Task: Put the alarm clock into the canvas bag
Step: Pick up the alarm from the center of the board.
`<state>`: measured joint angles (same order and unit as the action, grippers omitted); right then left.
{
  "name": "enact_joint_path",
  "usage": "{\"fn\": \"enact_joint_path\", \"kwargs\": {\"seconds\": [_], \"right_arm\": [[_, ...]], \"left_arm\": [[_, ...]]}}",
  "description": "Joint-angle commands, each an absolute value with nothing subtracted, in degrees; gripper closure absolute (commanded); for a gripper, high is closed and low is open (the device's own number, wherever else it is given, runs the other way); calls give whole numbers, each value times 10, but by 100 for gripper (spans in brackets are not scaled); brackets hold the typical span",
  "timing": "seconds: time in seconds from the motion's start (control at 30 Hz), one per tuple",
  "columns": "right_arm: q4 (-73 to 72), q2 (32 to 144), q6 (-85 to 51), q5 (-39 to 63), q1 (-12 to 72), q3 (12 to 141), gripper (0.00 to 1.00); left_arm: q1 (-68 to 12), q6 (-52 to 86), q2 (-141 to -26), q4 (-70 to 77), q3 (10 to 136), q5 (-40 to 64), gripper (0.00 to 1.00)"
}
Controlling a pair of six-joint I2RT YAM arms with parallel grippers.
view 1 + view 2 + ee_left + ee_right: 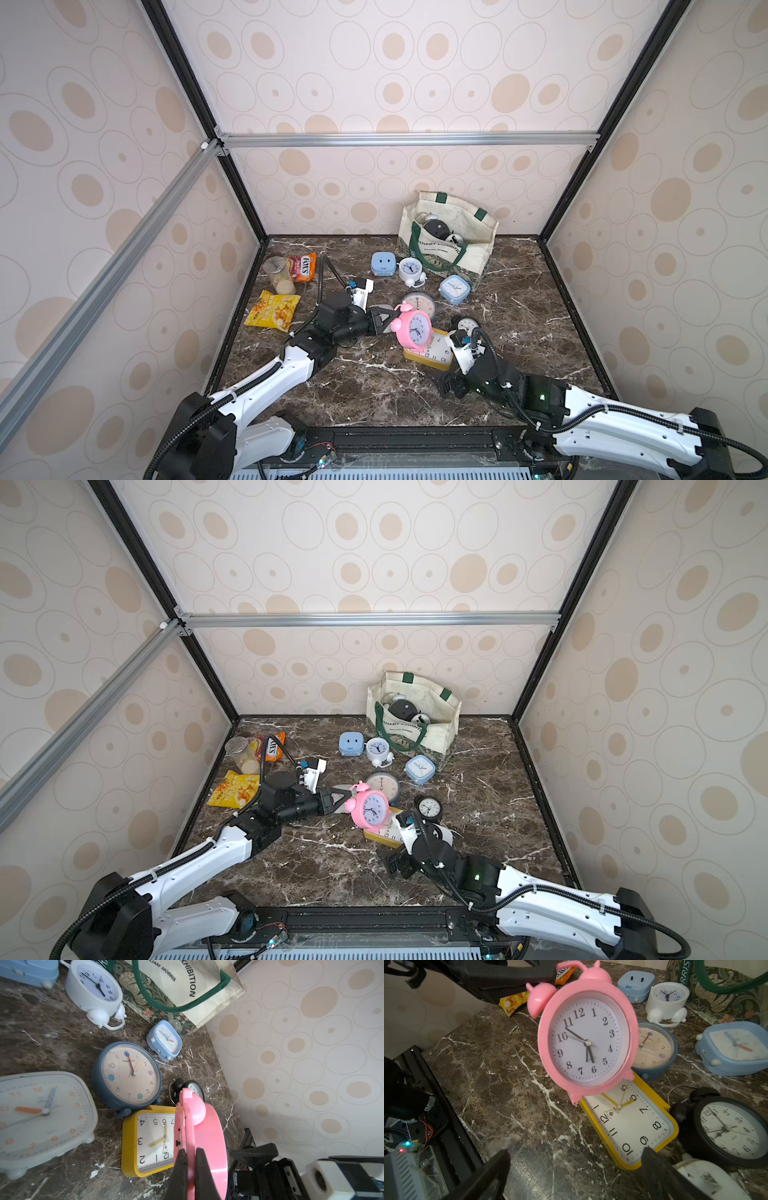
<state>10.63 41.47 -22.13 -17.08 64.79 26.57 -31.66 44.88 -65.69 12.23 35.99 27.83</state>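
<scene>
Holding the pink alarm clock (415, 328) in your shut left jaws, right jaws wide open and empty, bring it to the right jaws over the middle of the tabletop (365, 395) to hand it over.

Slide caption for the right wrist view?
Left gripper holds pink twin-bell alarm clock over yellow clock; right gripper open.

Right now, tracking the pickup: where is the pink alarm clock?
Mid-table in both top views, the pink alarm clock is held by the left pincer over the yellow clock.
</scene>
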Motion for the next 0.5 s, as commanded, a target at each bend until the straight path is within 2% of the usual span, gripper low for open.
{"fn": "enact_joint_path", "kwargs": {"seconds": [0.0, 0.13, 0.27, 0.47], "right_arm": [[161, 389, -238, -186, 639, 299, 0], [206, 414, -258, -159, 605, 356, 3], [266, 488, -305, -115, 560, 450, 9], [343, 591, -389, -55, 536, 615, 11]], "left_arm": [[-325, 356, -638, 113, 381, 219, 100], [-339, 283, -627, 106, 383, 177, 100], [-379, 198, -614, 98, 382, 115, 100], [-483, 82, -593, 119, 369, -62, 100]]}}
